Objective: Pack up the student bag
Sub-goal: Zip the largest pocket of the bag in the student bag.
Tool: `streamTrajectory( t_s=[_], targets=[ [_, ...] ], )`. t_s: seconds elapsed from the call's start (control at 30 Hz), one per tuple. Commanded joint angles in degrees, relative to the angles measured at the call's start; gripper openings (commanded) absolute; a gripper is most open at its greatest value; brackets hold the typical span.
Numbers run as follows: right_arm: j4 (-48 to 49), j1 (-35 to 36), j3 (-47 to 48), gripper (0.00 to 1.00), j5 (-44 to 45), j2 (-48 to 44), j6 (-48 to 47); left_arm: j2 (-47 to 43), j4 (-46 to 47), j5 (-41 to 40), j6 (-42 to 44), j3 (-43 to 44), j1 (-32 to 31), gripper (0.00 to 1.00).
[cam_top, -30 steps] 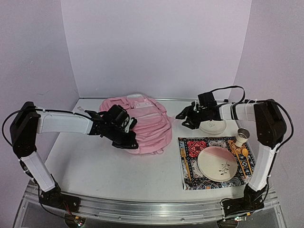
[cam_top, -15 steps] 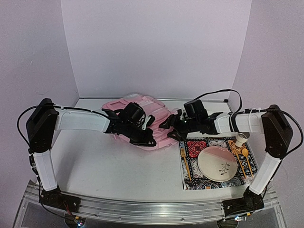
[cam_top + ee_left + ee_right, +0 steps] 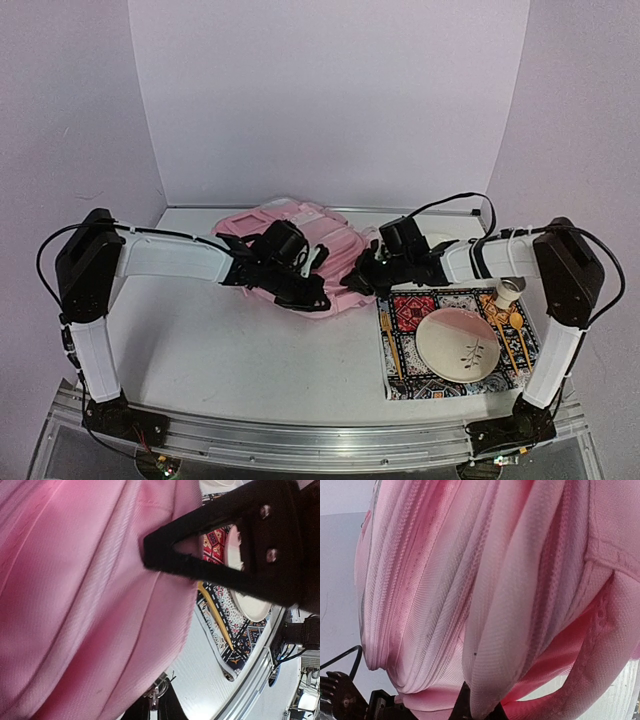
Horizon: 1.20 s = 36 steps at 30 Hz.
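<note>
pink soft fabric backpack lies mid-frame on the white surface, apparently unopened. right gripper jaws clamp a fabric fold; left gripper jaws are together at its edge. packing looks barely begun.

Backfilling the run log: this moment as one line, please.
left gripper: shut on student bag | right gripper: shut on student bag | plate, cup: on placemat
</note>
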Motion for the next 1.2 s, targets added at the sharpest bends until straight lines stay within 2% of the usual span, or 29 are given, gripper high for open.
streamTrajectory(
  t_s=[0.0, 0.13, 0.37, 0.5, 0.67, 0.83, 0.9, 1.07, 1.17],
  targets=[
    [-1.8, -3.0, 4.1, 0.0, -0.5, -0.4, -5.1, -8.5, -0.7, -4.1, 1.2, -6.6, 0.5, 0.0],
    [-3.3, -6.4, 5.8, 0.0, -1.5, -0.6, -7.5, -14.2, -4.5, -9.0, 0.6, -13.1, 2.8, 0.0],
    [-5.1, -11.6, 10.1, 0.0, -5.1, 0.4, -10.6, -20.0, -10.6, -17.3, 0.0, -19.3, 4.0, 0.0],
    [-5.8, -14.1, 11.8, 0.0, -6.3, 1.1, -11.7, -22.2, -12.9, -21.9, -1.3, -22.4, 8.3, 0.0],
    [-6.4, -15.8, 13.4, 0.0, -6.0, 2.3, -12.2, -23.4, -13.4, -21.2, -3.0, -25.9, 16.7, 0.0],
    [-7.1, -15.7, 14.4, 0.0, -7.2, 3.2, -12.1, -20.8, -12.6, -16.2, -1.8, -23.2, 18.3, 0.0],
    [-7.1, -15.2, 14.4, 0.08, -7.5, 3.1, -12.2, -19.8, -11.2, -12.0, -1.2, -21.7, 18.2, 0.0],
    [-6.9, -13.4, 11.9, 0.45, -6.1, 0.3, -11.2, -18.6, -6.9, -2.2, -3.6, -19.1, 17.8, 0.0],
    [-6.8, -12.0, 9.5, 0.59, -4.1, -2.1, -10.8, -18.0, -4.1, 0.8, -5.8, -18.0, 17.5, 0.0]
  ],
)
